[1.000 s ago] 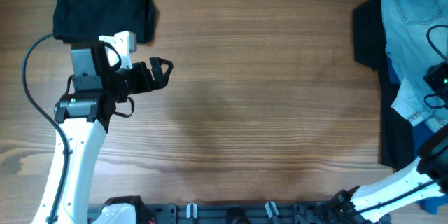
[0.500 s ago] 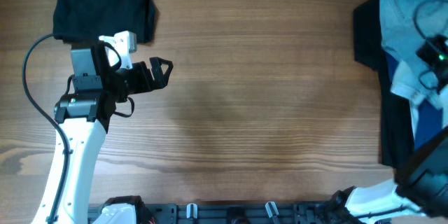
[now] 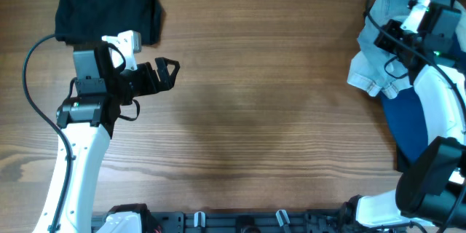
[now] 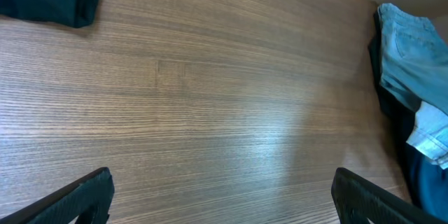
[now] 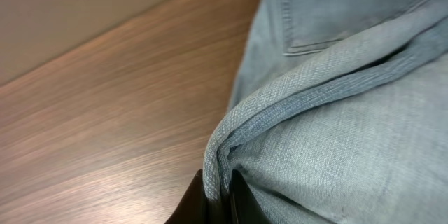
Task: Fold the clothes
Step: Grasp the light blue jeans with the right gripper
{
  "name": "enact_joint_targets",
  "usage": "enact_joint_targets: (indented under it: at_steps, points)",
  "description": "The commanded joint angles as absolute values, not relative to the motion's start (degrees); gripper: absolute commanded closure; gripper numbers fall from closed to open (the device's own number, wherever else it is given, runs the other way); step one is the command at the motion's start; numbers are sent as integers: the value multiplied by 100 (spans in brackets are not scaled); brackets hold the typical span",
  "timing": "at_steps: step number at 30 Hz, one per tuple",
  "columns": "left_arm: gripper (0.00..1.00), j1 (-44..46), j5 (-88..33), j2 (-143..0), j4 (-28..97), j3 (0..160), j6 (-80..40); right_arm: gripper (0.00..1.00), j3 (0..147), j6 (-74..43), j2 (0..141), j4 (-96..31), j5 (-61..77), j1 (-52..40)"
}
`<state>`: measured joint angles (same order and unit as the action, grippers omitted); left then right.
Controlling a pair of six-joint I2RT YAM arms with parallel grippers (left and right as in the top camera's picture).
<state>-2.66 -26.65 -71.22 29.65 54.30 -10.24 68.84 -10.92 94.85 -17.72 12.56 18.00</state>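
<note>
Garments: at least four. Pale faded-blue denim jeans (image 3: 373,64) at the right table edge, navy and black cloths beneath, black heap (image 3: 109,4) far left.
Right gripper (image 5: 217,194): clamped on a jeans fold, shown clearly only in the right wrist view.
Left gripper (image 3: 166,75): fingers spread wide above the wooden table (image 3: 262,116).

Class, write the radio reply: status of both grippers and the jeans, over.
Left gripper open above the table. Right gripper shut on pale jeans, right edge. Black garment at far-left corner, not in the way.

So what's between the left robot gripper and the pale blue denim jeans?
Just bare wooden table, seen in the overhead view, from the left gripper across to the pale blue denim jeans.
</note>
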Motion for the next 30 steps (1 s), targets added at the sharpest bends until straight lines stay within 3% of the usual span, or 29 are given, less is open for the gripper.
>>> enact_joint_targets:
  at_steps: [1,2,4,5,7,10,11,12,13,15,17,26,28,30]
  points:
    - [0,-235,-2764,-7124,2906,5548,-1098,96,7028,-1166,9251,-1831,1260,2067]
    - [0,-235,-2764,-7126,2893,5546,-1098,95,7028,-1090,9251,-1844,1328,2112]
    - [0,-235,-2764,-7124,2873,5546,-1098,75,7028,-987,9251,-1850,1376,2171]
    - [0,-235,-2764,-7126,2869,5546,-1098,71,7028,-888,9251,-1850,1376,2174]
    - [0,-235,-2764,-7124,2869,5546,-1098,94,7028,-849,9251,-1894,1354,2171]
    - [0,-235,-2764,-7126,2869,5546,-1096,95,7024,-851,9251,-1944,1354,2171]
    - [0,-235,-2762,-7126,2869,5548,-1098,91,7022,-851,9251,-1957,1354,2171]
    - [0,-235,-2764,-7126,2869,5546,-1098,68,7022,-851,9251,-1959,1354,2174]
    - [0,-235,-2762,-7126,2869,5546,-1096,52,7015,-849,9251,-1957,1350,2174]
    - [0,-235,-2762,-7126,2871,5546,-1096,39,7011,-827,9297,-1955,1280,2174]
    - [0,-235,-2762,-7126,2871,5546,-1096,35,7006,-803,9435,-1929,1199,2171]
    - [0,-235,-2762,-7126,2871,5546,-1096,35,7006,-906,10333,-1422,1358,2158]
    - [0,-235,-2759,-7126,2871,5546,-1098,39,7006,-897,10422,-1258,1352,2126]
    - [0,-235,-2759,-7126,2871,5546,-1098,49,7006,-906,10451,-1168,1354,2104]
